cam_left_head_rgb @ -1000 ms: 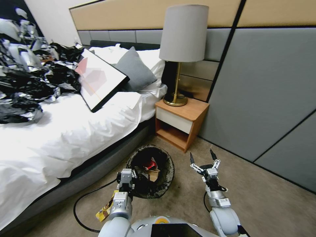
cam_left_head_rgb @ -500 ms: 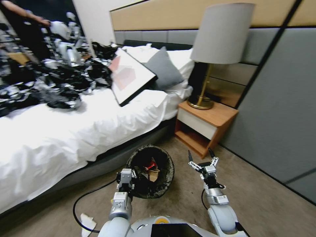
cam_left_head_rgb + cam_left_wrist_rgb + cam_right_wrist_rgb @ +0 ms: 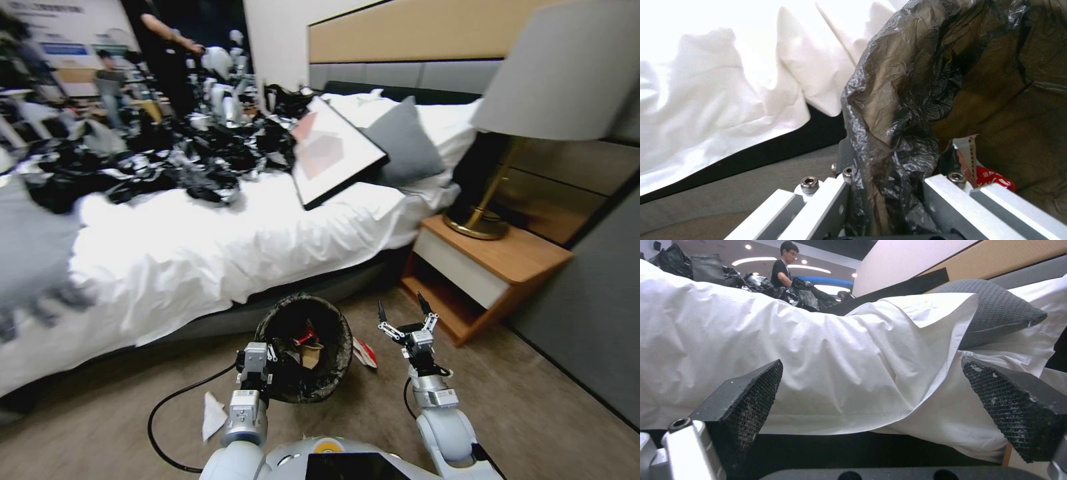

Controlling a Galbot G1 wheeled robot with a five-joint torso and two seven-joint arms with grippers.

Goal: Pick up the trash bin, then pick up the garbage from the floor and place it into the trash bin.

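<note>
Two grippers show low in the head view. Left gripper (image 3: 255, 357) is clamped on the near rim of the bin (image 3: 337, 323), which it holds above the carpet (image 3: 533, 407) beside the bed (image 3: 200, 260); in the left wrist view its fingers (image 3: 951, 200) pinch the black liner (image 3: 889, 133) folded over the rim, one inside and one outside. Inside the bin lie a red-and-white pack (image 3: 991, 176) and tan scraps (image 3: 308, 353). Right gripper (image 3: 404, 319) hovers just right of the bin, its jaws spread wide with nothing between them, pads (image 3: 751, 396) facing the bed's white sheet. On the carpet, a red-and-white piece (image 3: 365, 353) lies between bin and right gripper, and a white paper scrap (image 3: 213, 415) lies left of the left arm, near the black cable (image 3: 167, 407). A nightstand (image 3: 493, 267) stands in the corner by the bed's head.
</note>
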